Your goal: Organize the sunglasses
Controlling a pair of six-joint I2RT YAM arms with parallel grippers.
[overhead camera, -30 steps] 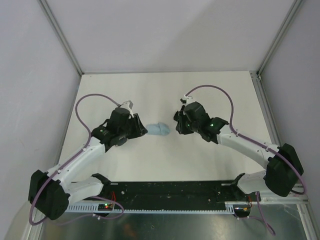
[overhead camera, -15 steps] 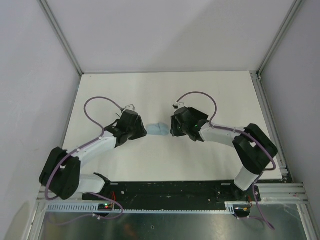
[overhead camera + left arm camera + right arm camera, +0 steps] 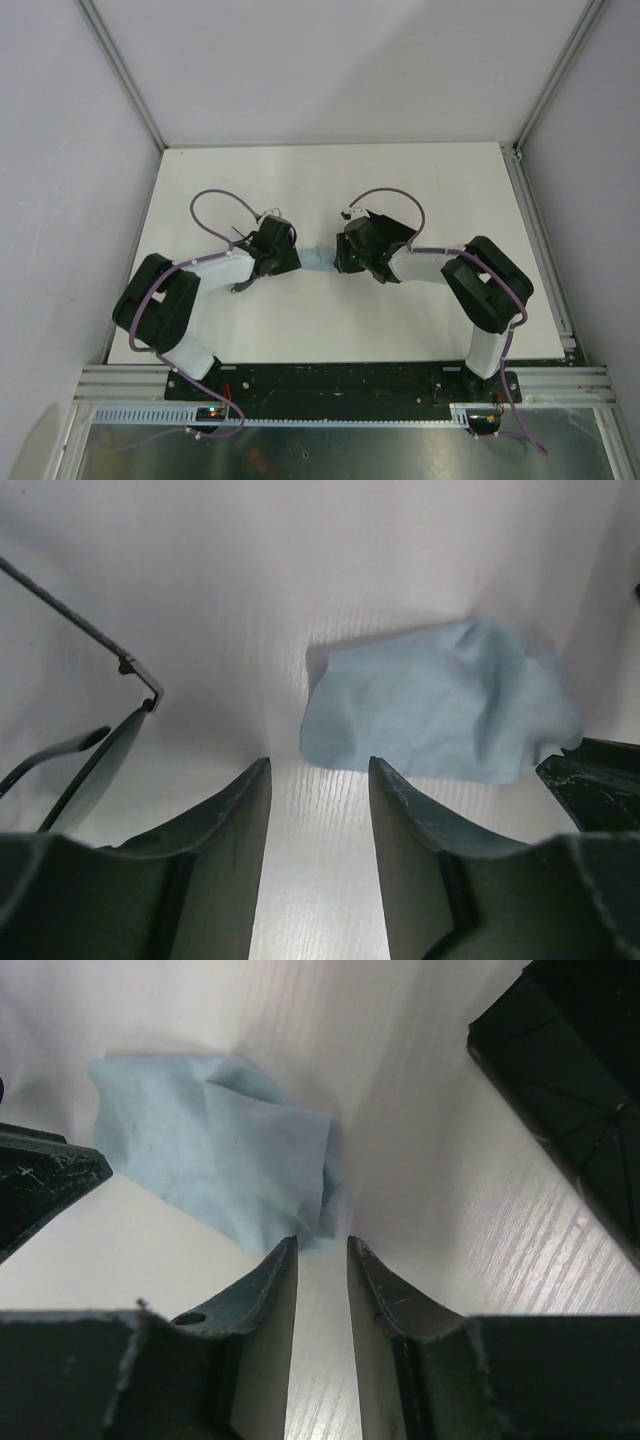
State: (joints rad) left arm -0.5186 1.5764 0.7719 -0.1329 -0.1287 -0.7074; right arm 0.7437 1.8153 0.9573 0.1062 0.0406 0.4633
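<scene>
- Sunglasses (image 3: 95,775) lie on the worktop (image 3: 300,580), just beside the left gripper (image 3: 320,770).
- Likely light, fragile, slippery lenses; take them by the frame near the hinge.
- Both jaws parted, empty; right gripper (image 3: 322,1245) at the cloth (image 3: 220,1150).

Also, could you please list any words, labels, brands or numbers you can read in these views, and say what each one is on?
None can be read. The blue cloth, the sunglasses and the black case show no print in the wrist views.
The circuit board by the arms' bases is too small to tell.
</scene>
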